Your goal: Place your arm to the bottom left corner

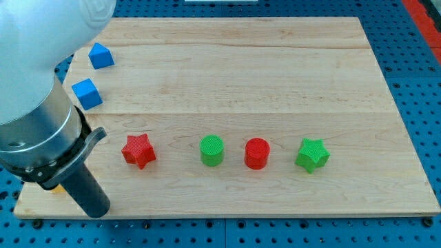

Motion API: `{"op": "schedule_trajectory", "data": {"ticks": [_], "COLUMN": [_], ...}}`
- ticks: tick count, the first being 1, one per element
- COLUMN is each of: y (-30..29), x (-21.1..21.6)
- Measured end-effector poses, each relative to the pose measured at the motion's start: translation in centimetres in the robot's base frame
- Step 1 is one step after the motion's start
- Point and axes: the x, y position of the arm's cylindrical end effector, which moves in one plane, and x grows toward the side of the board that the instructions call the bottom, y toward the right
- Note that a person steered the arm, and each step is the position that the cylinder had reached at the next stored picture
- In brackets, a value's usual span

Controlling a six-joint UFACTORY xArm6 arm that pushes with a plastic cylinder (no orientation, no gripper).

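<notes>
A pale wooden tabletop [275,76] lay over a blue perforated base [420,83], with at least seven small blocks spread across it. Along the view's lower half ran a row: a red star [138,151] at the view's left, then a green cylinder [212,150], a red cylinder [257,153] and a green star [312,154] toward the view's right, each standing apart from its neighbours. Near the view's upper left sat two blue blocks, one a cube [87,93], the other [100,56] above it, of a shape hard to make out. The arm's white and grey body filled the view's left side, and its dark rod slanted down to the board's bottom left corner, where my tip [98,210] rested just inside the lower edge. The tip stood below and to the view's left of the red star, near it but not touching, and close to a yellow block mostly hidden by the arm. The arm carried no fingers, only the rod.
</notes>
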Motion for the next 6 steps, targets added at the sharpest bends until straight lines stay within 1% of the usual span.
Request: {"op": "schedule_trajectory", "data": {"ticks": [4, 5, 6], "y": [0.2, -4.9, -13.4], "x": [0.5, 0.3, -0.7]}}
